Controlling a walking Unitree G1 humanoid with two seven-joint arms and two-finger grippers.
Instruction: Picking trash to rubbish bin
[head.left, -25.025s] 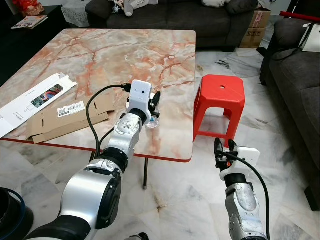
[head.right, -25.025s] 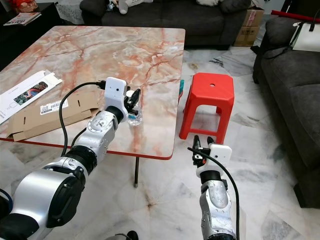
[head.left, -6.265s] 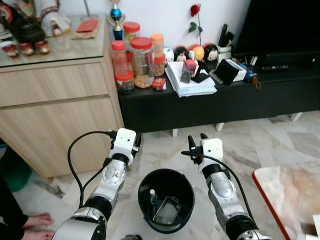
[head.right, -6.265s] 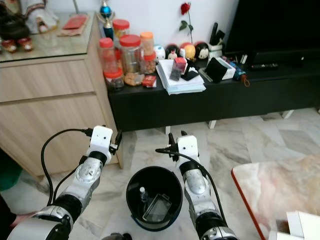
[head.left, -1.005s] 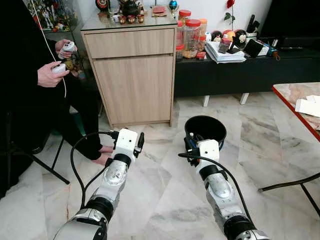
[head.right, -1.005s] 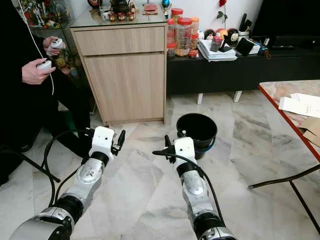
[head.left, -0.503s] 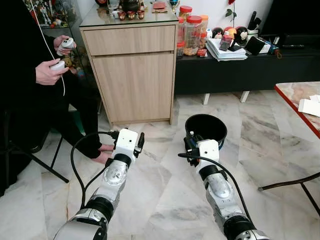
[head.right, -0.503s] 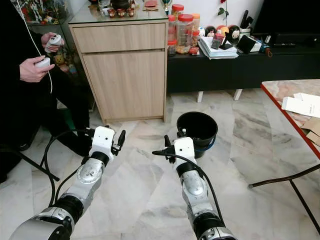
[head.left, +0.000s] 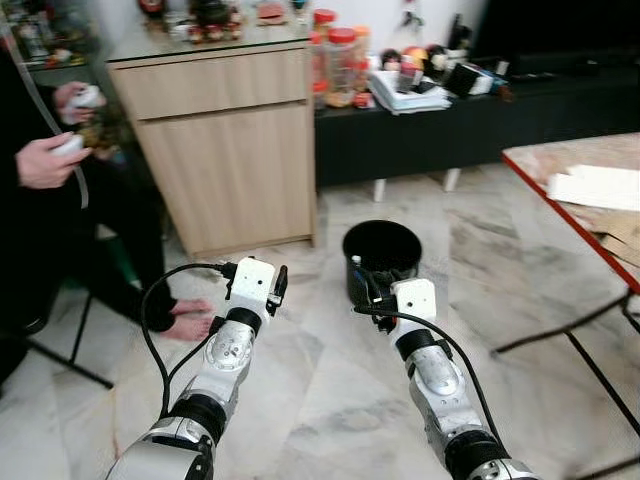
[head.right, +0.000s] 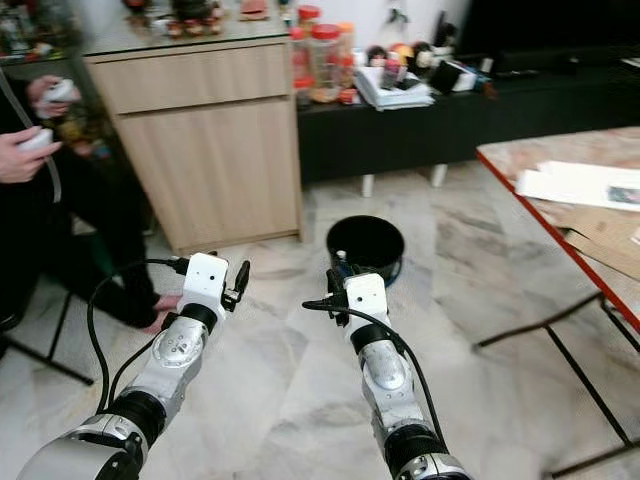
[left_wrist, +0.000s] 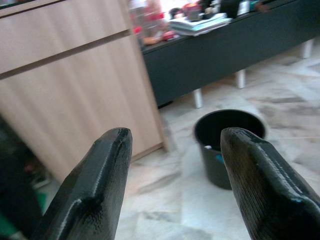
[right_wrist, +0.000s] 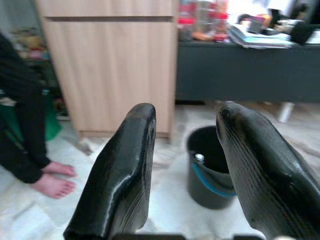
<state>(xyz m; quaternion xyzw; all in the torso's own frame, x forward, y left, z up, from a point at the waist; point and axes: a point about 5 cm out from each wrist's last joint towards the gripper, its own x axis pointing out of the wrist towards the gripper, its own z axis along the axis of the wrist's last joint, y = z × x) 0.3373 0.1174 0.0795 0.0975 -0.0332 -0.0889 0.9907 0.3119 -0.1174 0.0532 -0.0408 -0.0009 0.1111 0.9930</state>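
Rubbish bin (head.left: 381, 259): a black round bucket with a blue handle, standing upright on the marble floor (head.left: 330, 390), ahead of the two arms and in front of the dark TV bench (head.left: 420, 130).
Bin contents: a small bottle with a white cap (right_wrist: 199, 158) shows over the rim on the near side; nothing more can be made out inside.
Left claw (left_wrist: 172, 165): held out high over the floor, to the left of the bin and apart from it; the two black fingers (left_wrist: 95, 185) are spread wide with nothing between them.
Right claw (right_wrist: 185, 150): held out high over the floor, well short of the bin, aimed at it; fingers (right_wrist: 127, 175) parted, empty, not touching the rim.
Wooden cabinet (head.left: 225, 145): light wood, standing behind and left of the bin, with small ornaments on its glass top.
Jars (head.left: 335, 65): red-lidded, on the bench beside the cabinet, next to a stack of papers (head.left: 405, 92).
Counter (head.left: 590, 190): marble-patterned top with a red edge, at the right side; it carries a white flat box (head.left: 590, 187) and brown cardboard (head.right: 600, 235).
Person (head.left: 45, 200): dressed in black at the far left, seated, a hand (head.left: 40, 160) holding a white controller, bare feet (head.left: 185, 315) on the floor near the left arm.
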